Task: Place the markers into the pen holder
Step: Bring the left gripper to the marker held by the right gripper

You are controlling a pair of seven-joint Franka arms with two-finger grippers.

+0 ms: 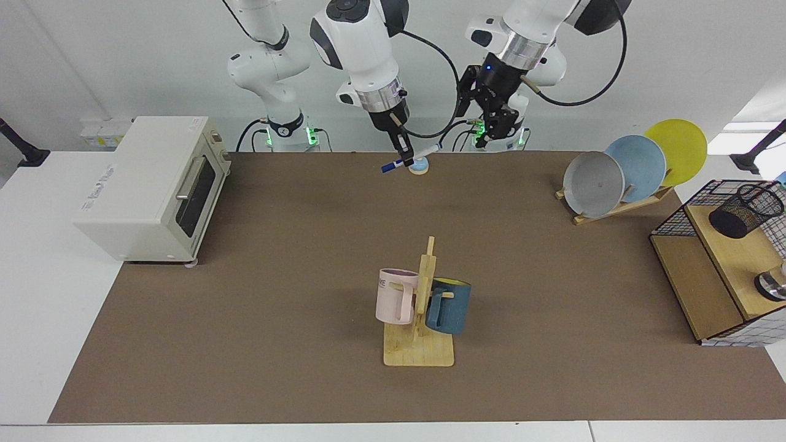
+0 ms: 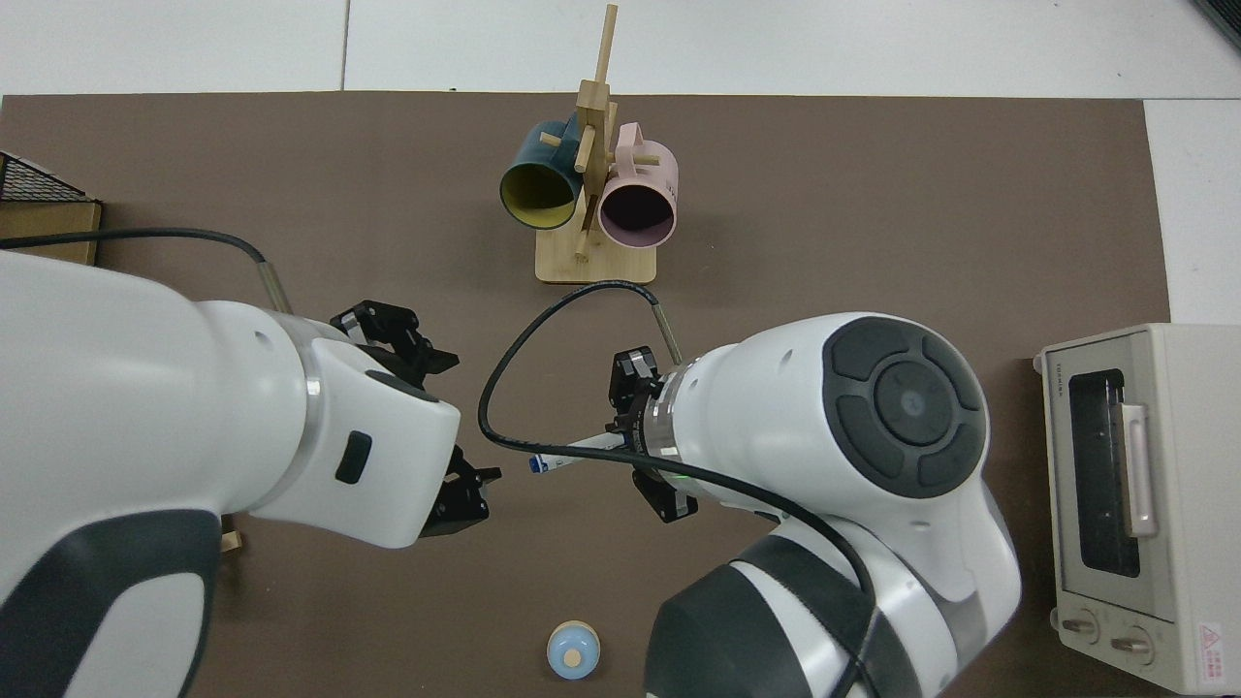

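1. In the top view the right gripper [image 2: 635,456] covers one end of the marker [image 2: 567,456].
2. The left gripper [image 2: 446,427] is half hidden there under its own wrist.
3. Far from both grippers, the pen holder [image 1: 745,210] is close to the facing view's edge.

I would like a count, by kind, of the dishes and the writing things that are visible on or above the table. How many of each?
Plates: 3, grey, blue, yellow, all on one rack
Mugs: 2, pink, dark blue, hung on one tree
Markers: 1, the marker in the right gripper
Pen holders: 1, the pen holder
Total: 7
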